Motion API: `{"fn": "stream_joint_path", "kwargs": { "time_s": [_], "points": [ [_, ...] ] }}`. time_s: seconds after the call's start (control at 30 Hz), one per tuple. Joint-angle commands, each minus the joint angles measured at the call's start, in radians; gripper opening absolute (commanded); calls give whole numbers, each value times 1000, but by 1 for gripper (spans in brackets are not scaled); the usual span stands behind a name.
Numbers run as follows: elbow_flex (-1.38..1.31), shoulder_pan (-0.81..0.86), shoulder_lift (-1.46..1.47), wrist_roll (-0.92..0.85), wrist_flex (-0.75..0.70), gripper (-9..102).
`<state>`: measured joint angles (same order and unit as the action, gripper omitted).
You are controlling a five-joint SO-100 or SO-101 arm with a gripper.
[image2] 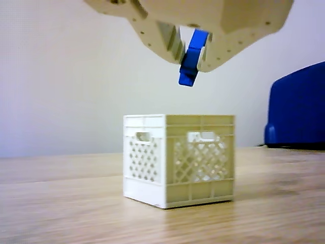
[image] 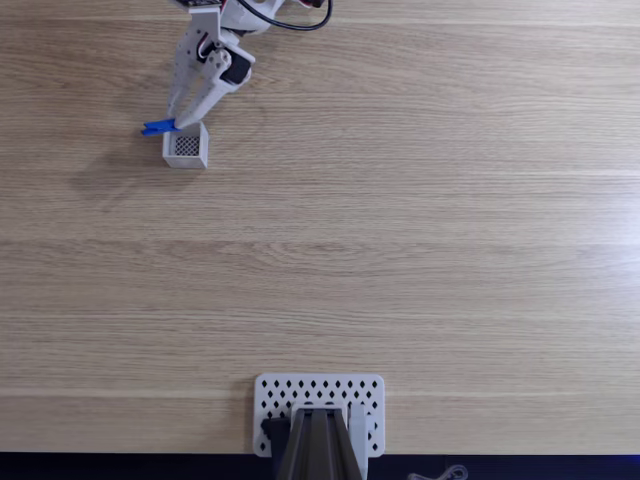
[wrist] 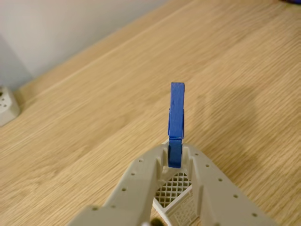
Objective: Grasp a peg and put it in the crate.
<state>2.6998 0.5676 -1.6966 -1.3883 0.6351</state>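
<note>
The small white crate (image: 186,148) stands on the wooden table at the upper left of the fixed view, its dark mesh bottom showing. My gripper (image: 178,124) hangs just above its far rim, shut on the bright blue peg (image: 158,127), which sticks out to the left. In the other view the peg (image2: 193,57) is pinched between the fingers above the crate (image2: 179,158), clear of its top. The wrist view has the peg (wrist: 176,120) pointing away from the gripper (wrist: 175,157), with the crate (wrist: 176,200) below between the fingers.
A larger white perforated plate (image: 272,395) sits at the near table edge in the fixed view, carrying a grey mount (image: 318,445). A blue object (image2: 297,109) stands at the right of the other view. Bare wood spreads around the crate.
</note>
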Motion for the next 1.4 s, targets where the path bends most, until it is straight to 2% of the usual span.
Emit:
{"fn": "stream_joint_path", "kwargs": {
  "time_s": [0.0,0.4,0.53,0.7,0.83,1.1,1.27,1.37],
  "points": [
    [-52,2,-15,14,15,0],
    [-52,3,-26,14,15,16],
    [-52,8,-29,14,15,13],
    [-49,8,-43,17,14,-3],
    [18,-5,-161,31,14,0],
    [242,-193,-634,374,-54,-1],
    [353,-325,-917,584,-198,-1],
    [359,-383,-1052,726,-345,-1]
  ]
}}
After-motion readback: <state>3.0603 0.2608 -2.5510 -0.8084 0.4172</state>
